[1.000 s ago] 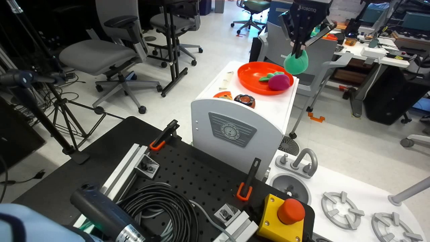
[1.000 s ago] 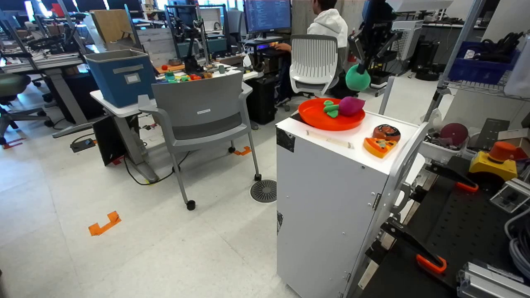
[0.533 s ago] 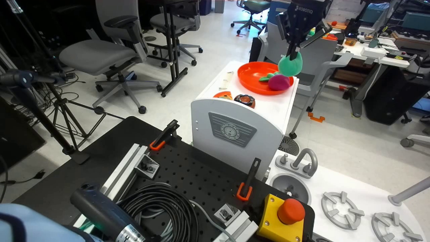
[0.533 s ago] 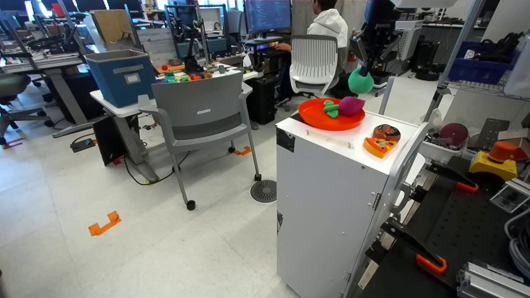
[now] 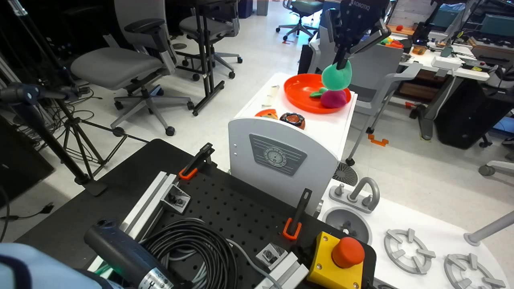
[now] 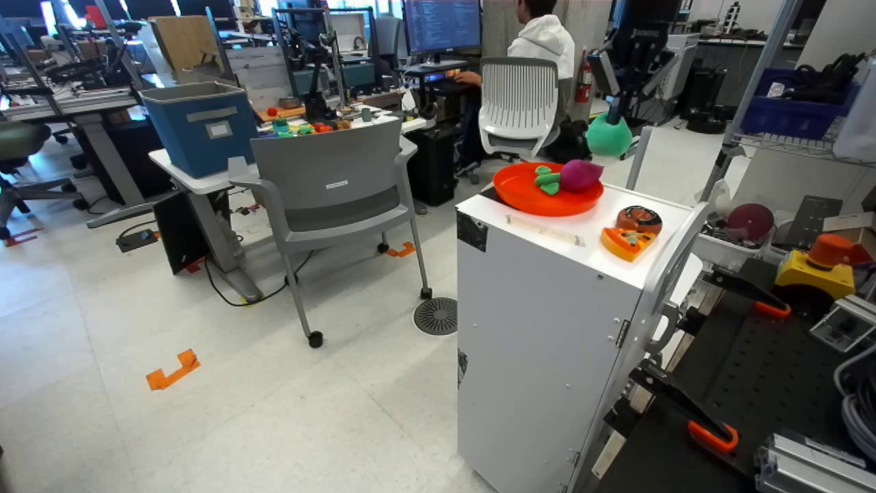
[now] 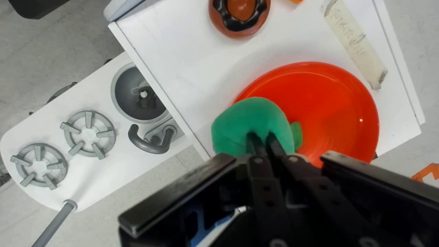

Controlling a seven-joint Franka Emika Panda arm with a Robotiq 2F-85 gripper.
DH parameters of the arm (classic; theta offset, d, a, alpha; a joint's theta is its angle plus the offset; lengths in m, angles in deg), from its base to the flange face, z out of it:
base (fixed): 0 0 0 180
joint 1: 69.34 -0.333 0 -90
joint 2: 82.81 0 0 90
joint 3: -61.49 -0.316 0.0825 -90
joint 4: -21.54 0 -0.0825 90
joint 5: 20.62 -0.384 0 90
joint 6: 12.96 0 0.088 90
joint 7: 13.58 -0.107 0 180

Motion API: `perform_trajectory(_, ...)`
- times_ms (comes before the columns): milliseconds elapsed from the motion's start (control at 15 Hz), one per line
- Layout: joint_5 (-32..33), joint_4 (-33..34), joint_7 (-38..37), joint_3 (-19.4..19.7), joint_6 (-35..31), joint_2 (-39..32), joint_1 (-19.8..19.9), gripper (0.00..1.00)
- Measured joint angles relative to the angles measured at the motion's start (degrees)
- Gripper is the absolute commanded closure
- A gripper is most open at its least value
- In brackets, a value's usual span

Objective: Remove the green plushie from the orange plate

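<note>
the white toy-kitchen cabinet (image 6: 547,342) is standing under the work, its top serving as the surface. above it, the robotiq gripper (image 7: 262,139) is hanging in the air. the orange-red plate (image 7: 343,109) is lying on the cabinet top and is carrying a magenta beet-shaped plushie (image 6: 580,176). in an exterior view the green ball plushie (image 6: 608,135) is dangling from the gripper, whose jaws are pinching it, and a gap is showing between ball and plate, so the lifting-off is looking done. in the wrist view the ball is overlapping the rim; the views are not settling whether it is hanging over the plate or just past its edge. what seems to be remaining is the smaller part: carrying the ball aside, setting it down and letting go.
</note>
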Motion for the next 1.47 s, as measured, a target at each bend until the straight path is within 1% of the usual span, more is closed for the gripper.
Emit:
perform_trajectory(467, -0.45, 3.06, -3.22, 0.00, 7.14, -0.04, 0.01, 0.99)
perform_trajectory(600, -0.52, 3.68, -4.39, 0.01, 8.17, -0.03, 0.01, 0.99)
perform_trajectory(1067, -0.55, 3.34, -7.05, 0.25, 8.32, 1.15, 0.32, 0.99)
perform_trajectory(1467, -0.55, 0.05, -8.40, 0.27, 7.96, 5.26, 0.51, 0.99)
